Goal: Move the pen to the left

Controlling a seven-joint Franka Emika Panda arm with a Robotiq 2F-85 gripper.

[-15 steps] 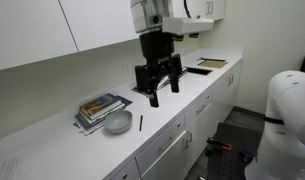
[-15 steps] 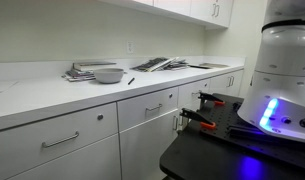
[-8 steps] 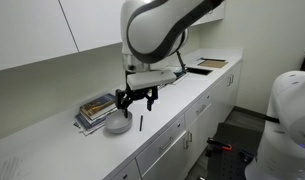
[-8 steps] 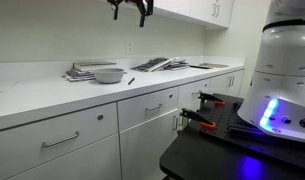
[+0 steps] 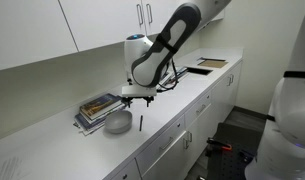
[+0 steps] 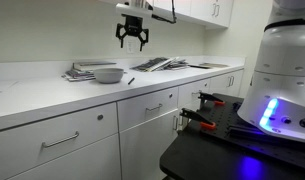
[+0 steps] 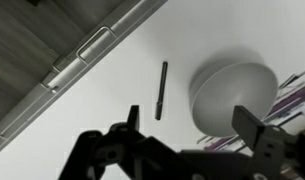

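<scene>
The gripper (image 6: 132, 43) hung spread wide above the pen (image 7: 162, 90), centre frame; descending, a finger could clip the adjacent bowl (image 7: 232, 95).

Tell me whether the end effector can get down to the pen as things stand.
Probably yes. The end effector hangs open above the pen, which lies bare on the counter, apart from the bowl; nothing sits between them.

White robot, dark joints
Rounded white arm (image 5: 170, 40) w/ dark joint bands; blk gripper (image 6: 133, 43); white base (image 6: 284, 70), blue glow.
</scene>
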